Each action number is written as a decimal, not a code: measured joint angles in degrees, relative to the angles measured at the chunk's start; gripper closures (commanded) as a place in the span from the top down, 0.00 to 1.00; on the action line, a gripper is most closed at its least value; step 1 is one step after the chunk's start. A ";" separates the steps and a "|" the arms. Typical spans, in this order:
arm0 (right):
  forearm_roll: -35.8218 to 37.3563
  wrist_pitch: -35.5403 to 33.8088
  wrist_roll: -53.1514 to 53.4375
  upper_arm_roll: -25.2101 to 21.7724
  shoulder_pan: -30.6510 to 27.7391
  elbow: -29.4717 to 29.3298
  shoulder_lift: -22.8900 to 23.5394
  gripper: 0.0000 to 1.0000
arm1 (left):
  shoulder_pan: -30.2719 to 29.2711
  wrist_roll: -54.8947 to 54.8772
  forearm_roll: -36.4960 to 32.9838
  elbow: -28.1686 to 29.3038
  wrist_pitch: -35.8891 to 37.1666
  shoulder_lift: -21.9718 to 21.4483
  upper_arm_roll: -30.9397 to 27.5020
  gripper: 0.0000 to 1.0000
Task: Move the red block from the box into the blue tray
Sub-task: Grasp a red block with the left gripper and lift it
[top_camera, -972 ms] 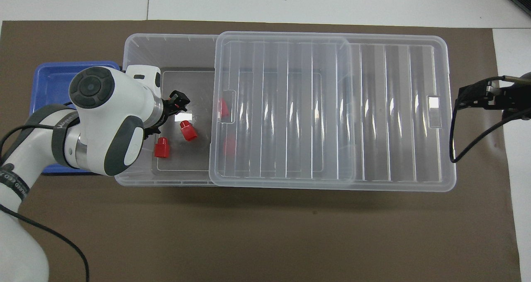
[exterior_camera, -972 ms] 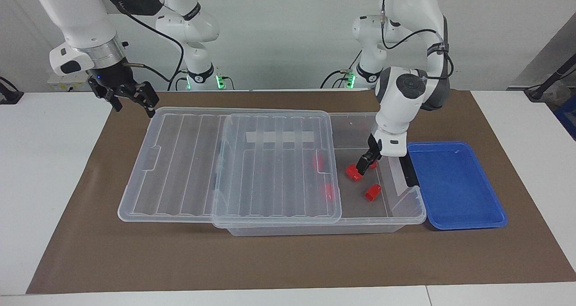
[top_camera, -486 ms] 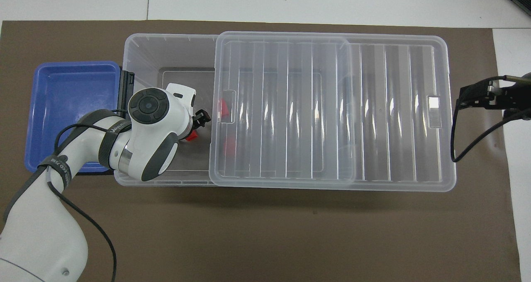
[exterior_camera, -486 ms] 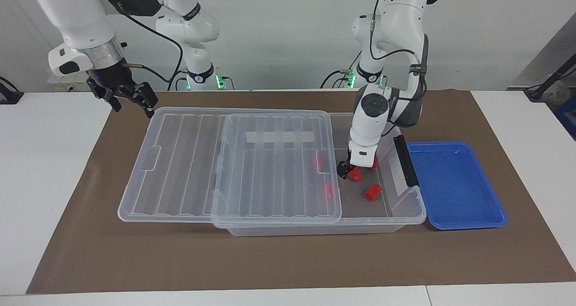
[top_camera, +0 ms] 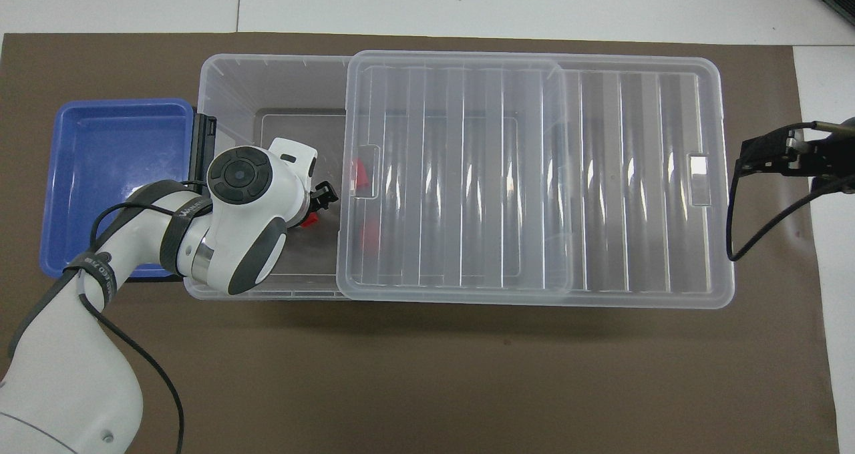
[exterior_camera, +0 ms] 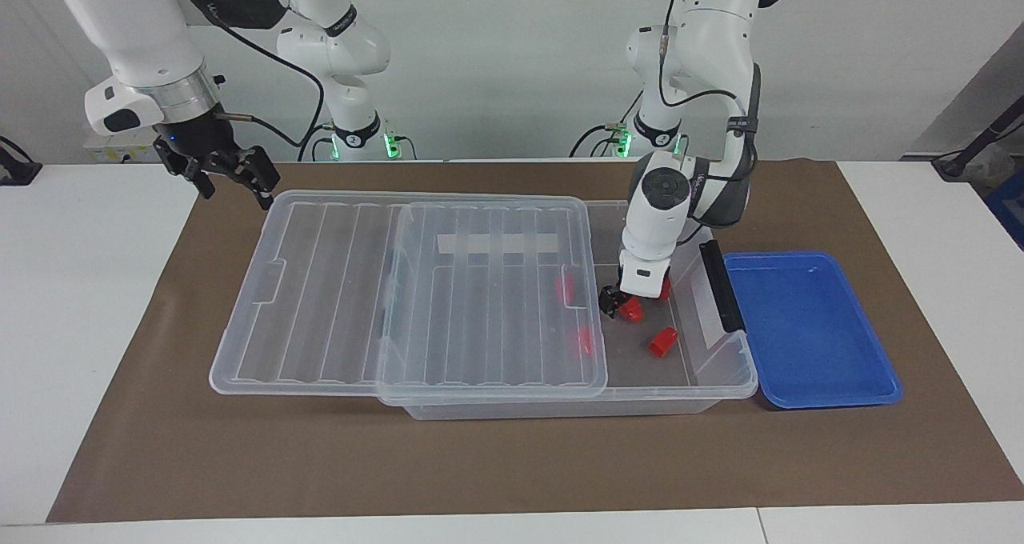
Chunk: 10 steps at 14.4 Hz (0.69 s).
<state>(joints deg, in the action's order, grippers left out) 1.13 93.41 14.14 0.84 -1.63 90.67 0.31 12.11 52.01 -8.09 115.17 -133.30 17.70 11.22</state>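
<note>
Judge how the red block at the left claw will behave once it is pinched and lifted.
The red block looks like small hard plastic, so it is probably stiff and light. Its smooth, chunky shape might slip or twist between the left claw's narrow tips. It lies on its side in the box, so it may roll if nudged.

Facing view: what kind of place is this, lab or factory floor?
Most likely a robot lab bench: two white arms mounted at a white table, a brown mat marking the work area, and simple test props, a clear box and blue tray.
</note>
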 measured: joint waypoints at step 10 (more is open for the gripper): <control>0.00 0.00 0.00 0.00 -0.01 0.00 0.00 1.00 | -3.96 -0.44 5.68 -21.20 30.89 -1.92 -0.39 0.00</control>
<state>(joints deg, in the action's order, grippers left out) 1.13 93.41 14.14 0.84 -1.64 90.67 0.31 8.15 51.58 -2.41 93.96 -102.41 15.78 10.83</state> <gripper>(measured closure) 0.000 0.656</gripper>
